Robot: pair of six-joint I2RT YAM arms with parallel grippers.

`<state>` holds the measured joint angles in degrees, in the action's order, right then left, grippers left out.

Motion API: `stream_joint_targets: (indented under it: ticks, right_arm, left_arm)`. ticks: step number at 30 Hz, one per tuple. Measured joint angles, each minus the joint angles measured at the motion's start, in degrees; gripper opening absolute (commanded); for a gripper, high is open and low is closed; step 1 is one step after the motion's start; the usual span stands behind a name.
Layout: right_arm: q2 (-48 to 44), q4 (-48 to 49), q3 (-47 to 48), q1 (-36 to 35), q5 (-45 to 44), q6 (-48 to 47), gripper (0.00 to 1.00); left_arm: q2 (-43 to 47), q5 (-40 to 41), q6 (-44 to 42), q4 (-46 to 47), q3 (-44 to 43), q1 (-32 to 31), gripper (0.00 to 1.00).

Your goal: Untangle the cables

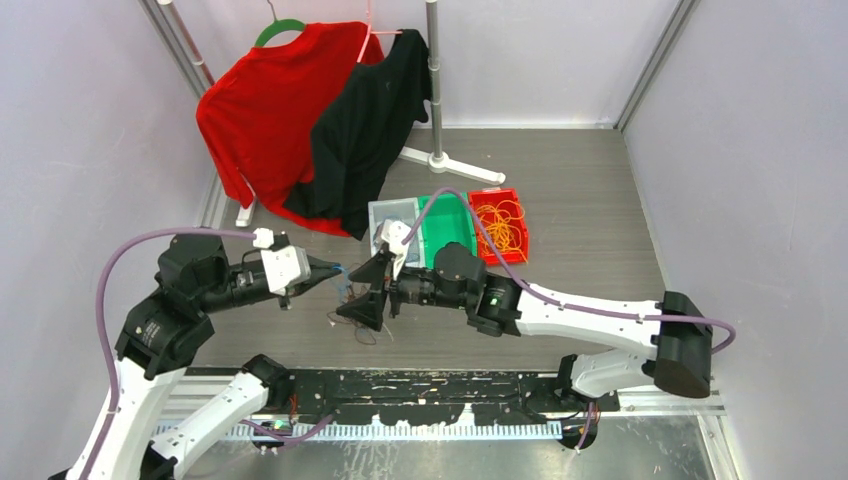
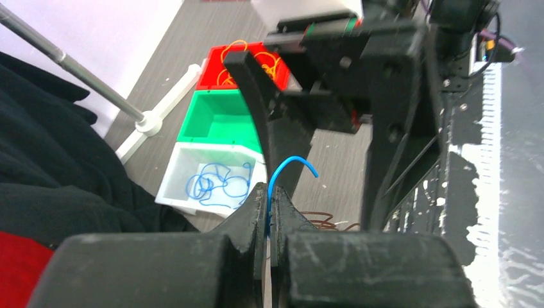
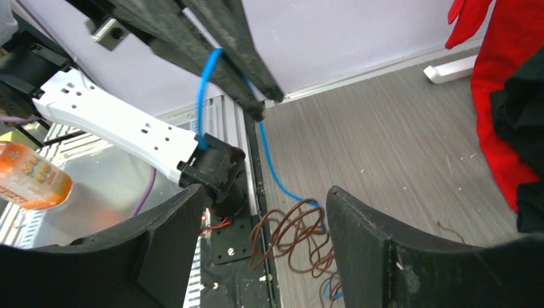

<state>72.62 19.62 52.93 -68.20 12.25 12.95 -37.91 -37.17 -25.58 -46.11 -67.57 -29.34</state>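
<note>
Tabletop sorting, seen from the arm-base side, near to far.

- Nearest, just in front of the arm bases: a loose bunch of thin dark brown wire loops [image 3: 292, 234] lies on the grey wood-grain tabletop [image 1: 590, 200]. At least one blue strand runs down into it, so this bunch reads as not yet separated.
- Above it, the left fingers [image 1: 338, 270] are pressed together, pinching a thin blue cable [image 2: 292, 163] whose free end curls out past the tips. The cable hangs in the air between the two arms.
- The right fingers [image 1: 367, 292] are spread wide with nothing between them, close beside the left ones and over the brown bunch.
- Farther back, three bins in a row: a white plastic bin [image 2: 176, 170] holding blue wire loops [image 2: 215, 183], a green plastic bin [image 2: 192, 125] that looks bare inside, and a red plastic bin [image 1: 520, 225] holding yellow-orange wire loops [image 1: 498, 225].
- Farthest: red and black garments [image 1: 260, 120] on a rail.

Progress, my estimate: yellow-orange done, blue partly done; brown and the remaining blue are left.

Unclear:
- The brown-blue junction is cut off at the lower edge of the right wrist view, and it is tiny from above.
- The right arm covers part of the green bin.
</note>
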Motion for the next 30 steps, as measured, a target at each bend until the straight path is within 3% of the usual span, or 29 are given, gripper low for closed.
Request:
stream_joint_targets:
  ticks: [4, 10, 21, 30]
  right_arm:
    - [3.6, 3.7, 1.2, 0.0, 0.3, -1.9, 0.67]
    - [8.3, 9.2, 2.1, 0.0, -0.6, -2.8, 0.49]
    - [16.5, 20.4, -3.0, 0.3, -3.8, -0.4, 0.40]
    - [24.3, 27.7, -7.5, 0.9, -7.6, 4.4, 0.39]
  left_arm:
    - [-0.7, -1.6, 2.3, 0.0, -1.9, 0.0, 0.00]
    - [-1.3, -3.3, 3.6, -0.7, -3.4, 0.0, 0.00]
    - [-5.0, -4.1, 4.2, -1.7, -11.8, 0.0, 0.00]
    - [-8.5, -4.0, 4.0, -1.4, -21.3, 0.0, 0.00]
